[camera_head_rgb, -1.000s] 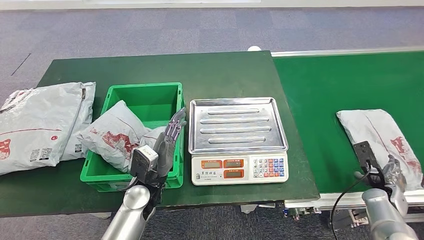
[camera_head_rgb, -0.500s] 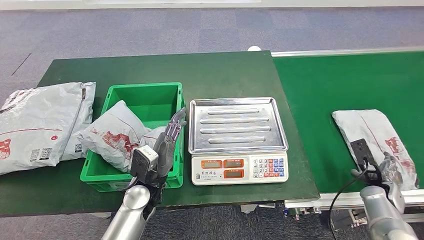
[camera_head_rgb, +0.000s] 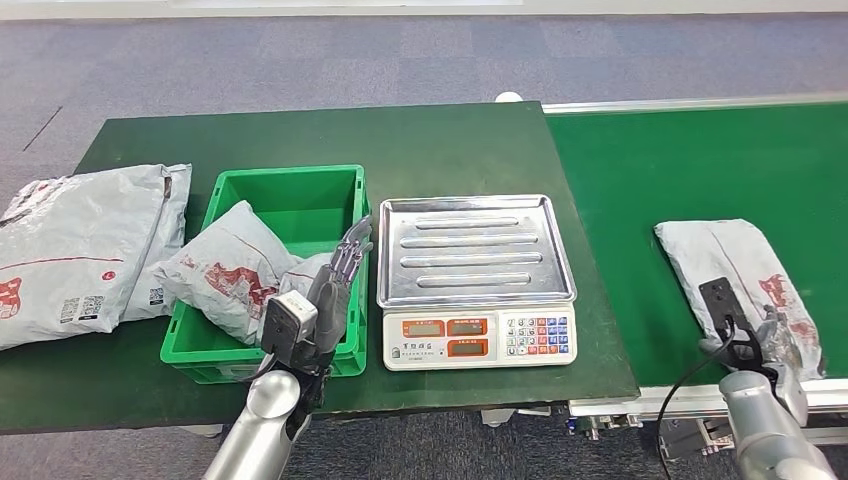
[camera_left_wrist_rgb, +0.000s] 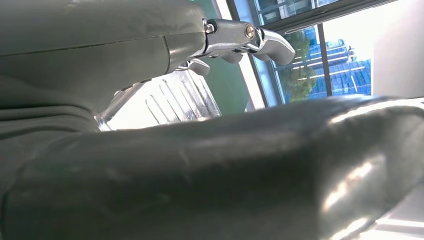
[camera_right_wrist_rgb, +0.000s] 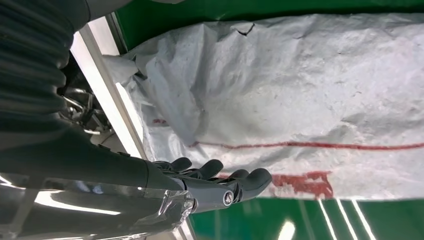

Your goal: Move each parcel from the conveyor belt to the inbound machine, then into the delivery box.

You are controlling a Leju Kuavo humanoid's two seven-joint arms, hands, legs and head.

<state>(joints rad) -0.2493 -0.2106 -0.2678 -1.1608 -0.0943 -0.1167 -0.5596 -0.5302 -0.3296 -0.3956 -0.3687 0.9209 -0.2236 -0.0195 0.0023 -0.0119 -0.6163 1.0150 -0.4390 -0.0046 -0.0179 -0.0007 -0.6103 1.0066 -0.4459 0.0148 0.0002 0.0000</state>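
Note:
A grey parcel (camera_head_rgb: 728, 272) with red print lies on the green conveyor belt (camera_head_rgb: 680, 170), near its front edge. My right hand (camera_head_rgb: 765, 340) hovers at the parcel's near end with its fingers extended and nothing in it. In the right wrist view the right hand (camera_right_wrist_rgb: 220, 185) reaches over the crumpled parcel (camera_right_wrist_rgb: 300, 90). The scale (camera_head_rgb: 475, 270) with its steel tray stands bare in the middle. The green box (camera_head_rgb: 345, 180) to its left holds a parcel (camera_head_rgb: 225, 270). My left hand (camera_head_rgb: 340, 270) is raised at the box's right rim, fingers straight and holding nothing.
Two large grey parcels (camera_head_rgb: 80, 240) lie on the dark green table (camera_head_rgb: 450, 140) left of the box. The conveyor's metal front rail (camera_right_wrist_rgb: 100, 85) runs close under my right hand. My left hand (camera_left_wrist_rgb: 150, 75) fills the left wrist view, with the scale tray (camera_left_wrist_rgb: 165, 100) behind it.
The parcel on the belt has travelled a little to the left, and my right hand has shifted left with it. The left arm has not moved.

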